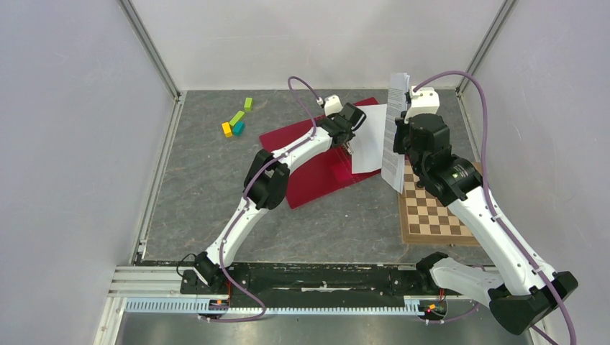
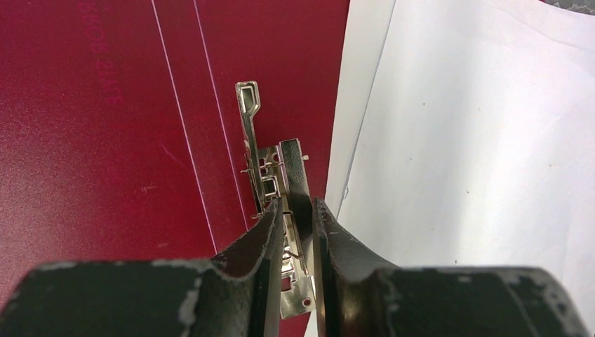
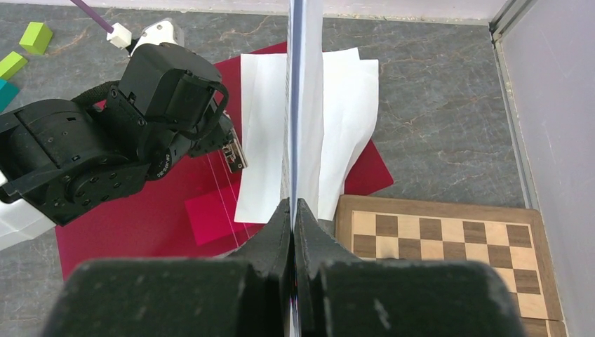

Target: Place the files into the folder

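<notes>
The red folder (image 1: 316,169) lies open on the table's middle. Some white files (image 1: 368,140) lie blank side up on its right half and past its edge. My left gripper (image 1: 350,141) is down at the folder's spine, its jaws closed on the metal clip (image 2: 269,168). My right gripper (image 1: 405,134) is shut on a few printed files (image 1: 394,133), held upright above the folder's right edge. In the right wrist view these files (image 3: 300,105) show edge-on between the fingers (image 3: 277,225). The pink patch (image 3: 210,214) shows inside the folder (image 3: 140,225).
A brown chessboard (image 1: 439,215) lies at the right, under my right arm. Green, yellow and teal blocks (image 1: 236,122) lie at the back left. Grey walls enclose the table on three sides.
</notes>
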`<state>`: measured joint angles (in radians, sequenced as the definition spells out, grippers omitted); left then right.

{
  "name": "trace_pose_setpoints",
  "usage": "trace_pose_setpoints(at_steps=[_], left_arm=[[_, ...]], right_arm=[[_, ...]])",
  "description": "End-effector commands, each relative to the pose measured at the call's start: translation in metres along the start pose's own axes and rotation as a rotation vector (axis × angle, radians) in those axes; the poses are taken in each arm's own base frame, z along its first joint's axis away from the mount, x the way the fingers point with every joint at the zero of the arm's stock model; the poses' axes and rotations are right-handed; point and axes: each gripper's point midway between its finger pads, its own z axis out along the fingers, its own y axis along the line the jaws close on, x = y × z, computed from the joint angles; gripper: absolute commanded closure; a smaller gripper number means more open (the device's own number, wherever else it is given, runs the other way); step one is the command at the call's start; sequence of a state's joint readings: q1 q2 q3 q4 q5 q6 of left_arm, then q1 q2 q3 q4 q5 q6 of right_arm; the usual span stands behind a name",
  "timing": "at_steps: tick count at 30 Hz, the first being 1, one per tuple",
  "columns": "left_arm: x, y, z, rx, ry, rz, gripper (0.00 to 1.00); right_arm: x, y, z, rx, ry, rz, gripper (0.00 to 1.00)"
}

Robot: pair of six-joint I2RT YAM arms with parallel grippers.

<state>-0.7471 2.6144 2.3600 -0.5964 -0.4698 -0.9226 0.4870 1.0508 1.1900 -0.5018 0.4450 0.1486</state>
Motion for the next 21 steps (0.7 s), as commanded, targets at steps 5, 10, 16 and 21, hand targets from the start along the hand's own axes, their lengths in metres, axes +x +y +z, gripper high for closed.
trace_pose_setpoints(at_steps=[5,10,16,21], left_arm=[[0.002,0.031,-0.019,-0.060,0.080,0.096,0.98],[0.009,0.046,-0.026,-0.058,0.150,0.160,0.98],[0.021,0.080,-0.028,-0.088,0.232,0.227,0.98],[0.022,0.105,-0.033,-0.086,0.290,0.298,0.98]], right_arm=[[-0.011,0.000,-0.004,-0.008,-0.045,0.033,1.00],[-0.010,0.002,-0.003,-0.013,-0.044,0.035,1.00],[-0.011,0.006,-0.001,-0.032,-0.042,0.044,1.00],[-0.010,0.014,0.001,-0.065,-0.035,0.055,1.00]])
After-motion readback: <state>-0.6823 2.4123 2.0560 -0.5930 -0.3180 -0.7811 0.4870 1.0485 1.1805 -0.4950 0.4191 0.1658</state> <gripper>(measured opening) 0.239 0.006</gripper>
